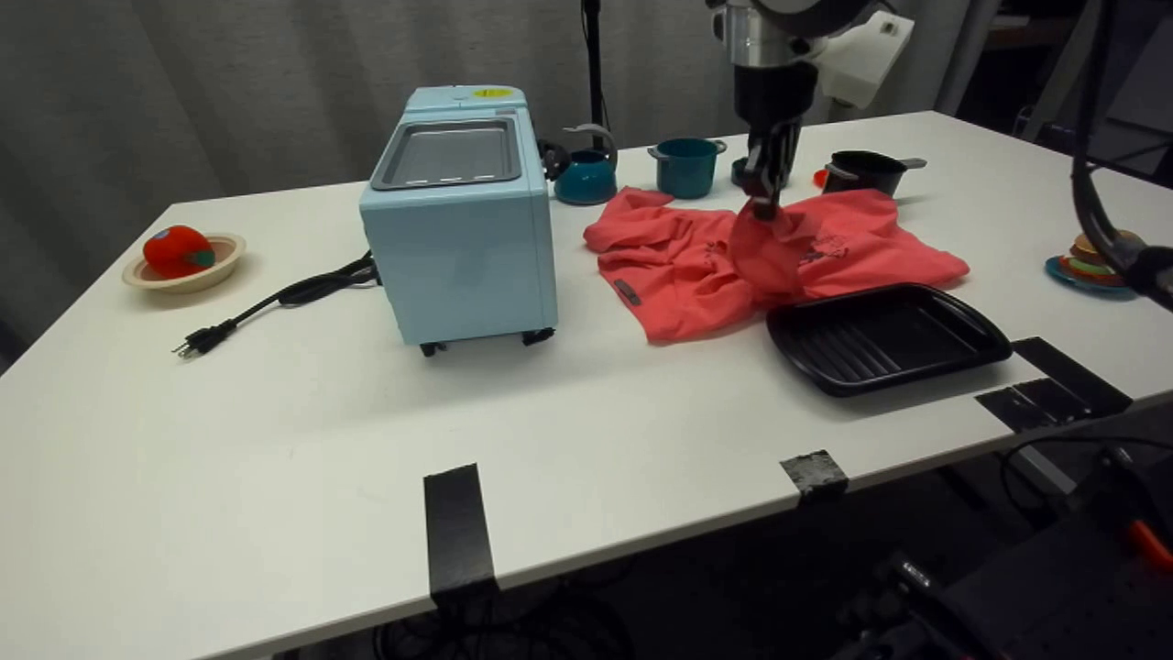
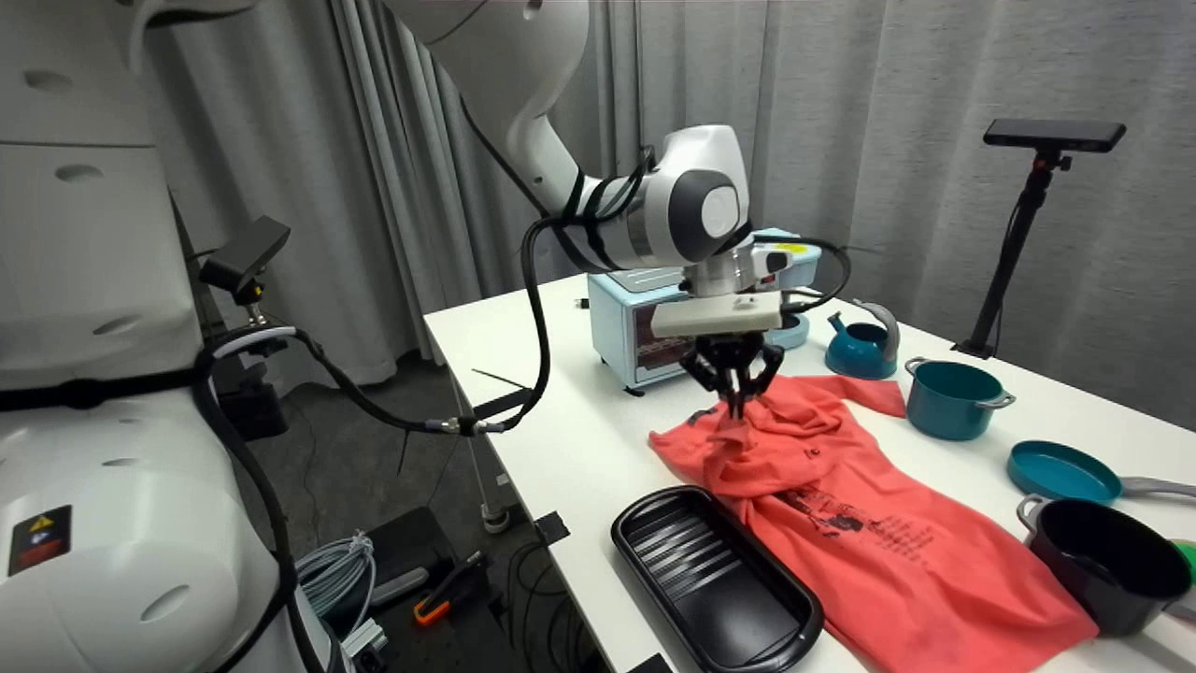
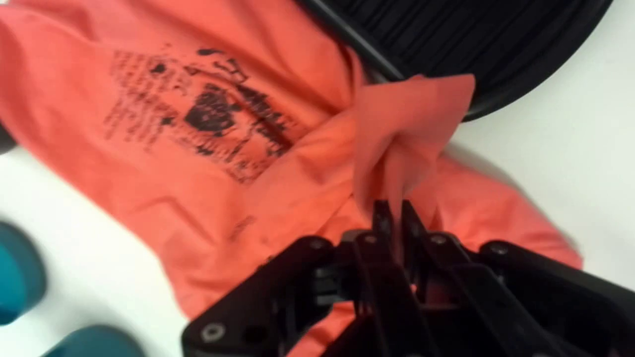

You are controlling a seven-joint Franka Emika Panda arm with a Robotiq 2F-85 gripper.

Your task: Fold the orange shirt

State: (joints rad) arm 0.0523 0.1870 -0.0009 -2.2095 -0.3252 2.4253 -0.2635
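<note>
Loose flap of orange shirt (image 2: pixel 864 528) is pinched in gripper (image 3: pixel 394 206), presumably so it can be drawn across for a fold. Rest is spread, partly bunched, on table (image 1: pixel 596 431), with tray (image 1: pixel 907 335) between it and taped edge.

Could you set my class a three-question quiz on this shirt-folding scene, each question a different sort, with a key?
1. True or false: the gripper hangs open, gripping nothing.
2. Fill in: the toaster oven is light ____.
3. What lies beside the orange shirt, dark and ridged inside?

Key:
1. False; it pinches cloth of the orange shirt.
2. Blue.
3. The black tray.
</note>
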